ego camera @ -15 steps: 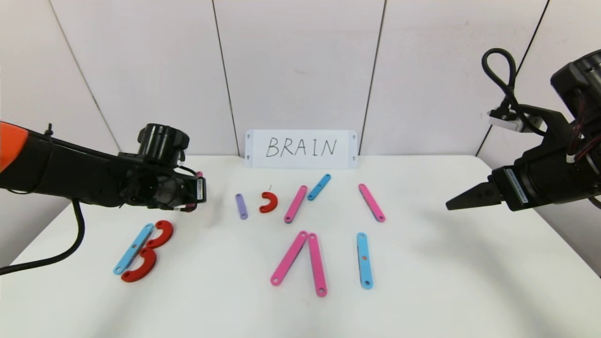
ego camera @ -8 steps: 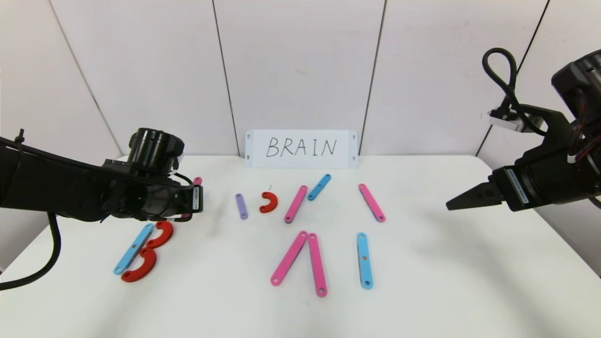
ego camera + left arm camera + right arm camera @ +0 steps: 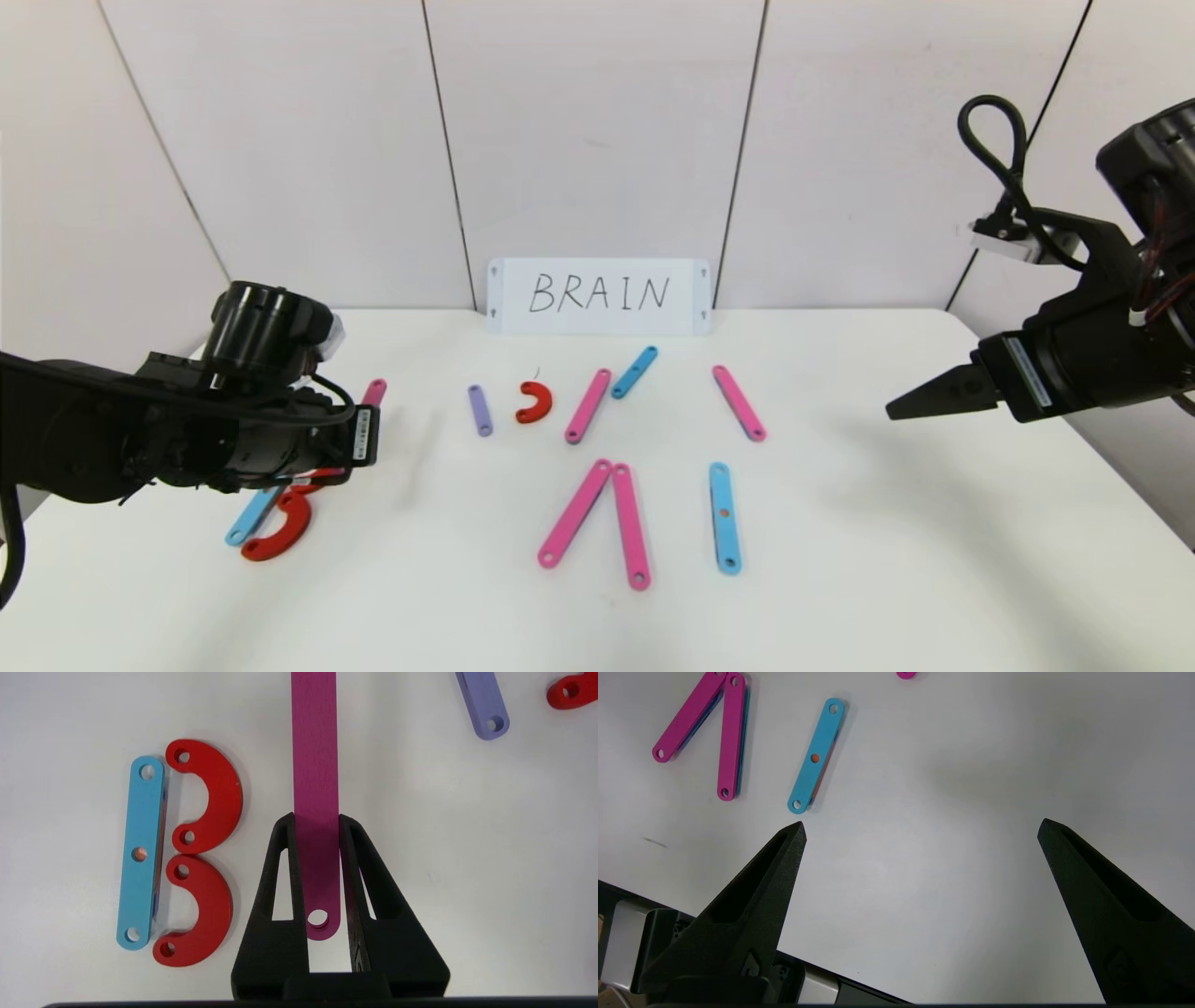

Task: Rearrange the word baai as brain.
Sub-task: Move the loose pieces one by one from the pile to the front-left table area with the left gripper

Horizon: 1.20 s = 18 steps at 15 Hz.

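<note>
Where B [image 3: 182, 854] lies, gripped pink strip [image 3: 315, 788] alongside.

The left arm [image 3: 140, 439] is hiding most of the blue strip [image 3: 245, 523] and upper red curve [image 3: 303, 485], while the held pink strip [image 3: 315, 765] is running off the wrist picture's edge, its tip perhaps unseen.

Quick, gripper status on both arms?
Left gripper: shut on a pink strip, beside the B on the table's left.
Right gripper: open, empty, held above the table's right side.
</note>
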Each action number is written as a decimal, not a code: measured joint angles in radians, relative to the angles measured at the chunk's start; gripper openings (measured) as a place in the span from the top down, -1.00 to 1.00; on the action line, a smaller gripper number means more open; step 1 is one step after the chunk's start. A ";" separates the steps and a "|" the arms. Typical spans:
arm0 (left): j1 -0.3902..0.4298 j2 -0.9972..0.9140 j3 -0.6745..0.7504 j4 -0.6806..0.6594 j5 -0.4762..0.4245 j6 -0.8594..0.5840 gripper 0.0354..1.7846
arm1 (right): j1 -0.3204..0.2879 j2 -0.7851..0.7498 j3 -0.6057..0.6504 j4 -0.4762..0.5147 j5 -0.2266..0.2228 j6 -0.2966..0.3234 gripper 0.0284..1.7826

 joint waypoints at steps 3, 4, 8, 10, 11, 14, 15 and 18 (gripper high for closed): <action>-0.027 -0.043 0.051 -0.001 -0.002 -0.009 0.73 | 0.004 0.000 0.001 -0.001 0.000 0.000 -0.95; -0.043 -0.055 0.066 -0.002 -0.001 -0.011 0.73 | 0.005 0.000 0.001 -0.001 0.000 0.000 -0.95; -0.090 -0.092 0.117 -0.018 0.002 -0.016 0.73 | 0.006 0.000 0.001 -0.001 0.000 0.000 -0.95; -0.094 -0.102 0.142 -0.053 0.002 -0.016 0.73 | 0.006 0.000 0.001 -0.001 0.000 0.000 -0.95; -0.095 -0.104 0.156 -0.063 0.001 -0.016 0.73 | 0.006 0.000 0.001 -0.001 0.000 0.000 -0.95; -0.096 -0.104 0.181 -0.071 0.000 -0.014 0.73 | 0.006 0.000 0.001 -0.001 0.000 0.000 -0.95; -0.096 -0.103 0.194 -0.073 0.003 -0.013 0.73 | 0.006 0.000 0.001 -0.001 0.000 0.000 -0.95; -0.096 -0.099 0.216 -0.090 0.001 -0.012 0.73 | 0.006 0.000 0.001 -0.001 0.000 0.000 -0.95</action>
